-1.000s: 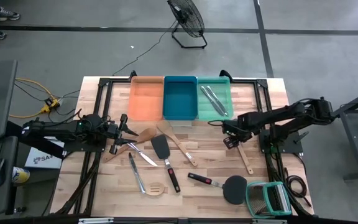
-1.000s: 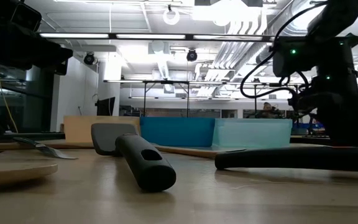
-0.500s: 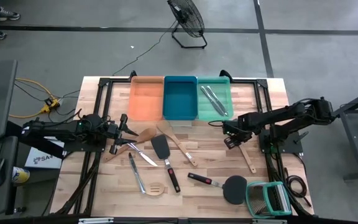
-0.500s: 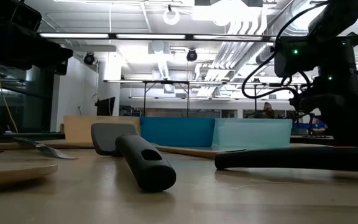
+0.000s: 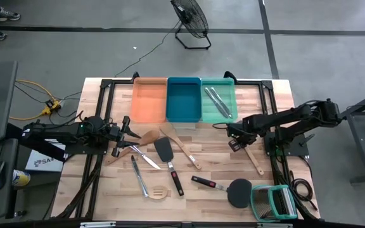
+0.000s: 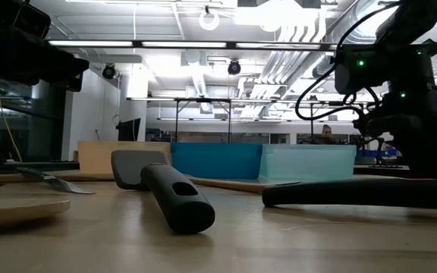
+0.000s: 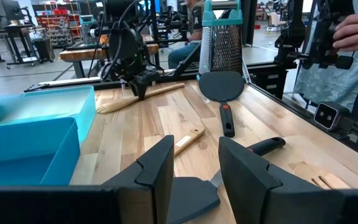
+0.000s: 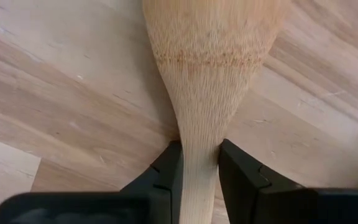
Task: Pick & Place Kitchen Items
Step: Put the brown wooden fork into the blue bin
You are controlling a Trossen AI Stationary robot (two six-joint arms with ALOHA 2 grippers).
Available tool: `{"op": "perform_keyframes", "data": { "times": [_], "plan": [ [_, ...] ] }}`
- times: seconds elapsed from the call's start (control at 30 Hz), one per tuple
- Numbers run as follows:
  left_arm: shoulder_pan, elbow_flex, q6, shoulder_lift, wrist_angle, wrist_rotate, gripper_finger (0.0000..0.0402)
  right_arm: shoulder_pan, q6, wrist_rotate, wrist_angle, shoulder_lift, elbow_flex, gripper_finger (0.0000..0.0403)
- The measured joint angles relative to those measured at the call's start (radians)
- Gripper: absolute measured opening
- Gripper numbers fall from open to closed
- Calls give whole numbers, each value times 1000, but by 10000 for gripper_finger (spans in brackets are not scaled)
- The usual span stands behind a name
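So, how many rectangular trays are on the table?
3, side by side at the table's top edge in the high view: orange tray, blue tray in the middle, teal tray holding silver cutlery. None seems hidden.

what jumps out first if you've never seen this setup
The right gripper is down on the table's right side, its fingers closed on the neck of a pale wooden spoon. Behind it, three trays sit side by side at the far edge: orange, blue and teal, the teal one holding silver cutlery.
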Motion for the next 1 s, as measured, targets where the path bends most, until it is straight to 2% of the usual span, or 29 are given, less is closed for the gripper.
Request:
{"op": "perform_keyframes", "data": {
  "times": [0.2, 0.47, 0.7, 1.0],
  "plan": [
    [0, 0, 0, 0, 0, 0, 125, 19, -20, -7, 4, -49, 8, 71],
    [0, 0, 0, 0, 0, 0, 125, 56, -35, -77, 72, -120, 8, 70],
    [0, 0, 0, 0, 0, 0, 125, 57, -56, -86, 220, -207, 10, 70],
    [0, 0, 0, 0, 0, 0, 125, 28, -152, -66, 497, -285, 12, 70]
  ]
}}
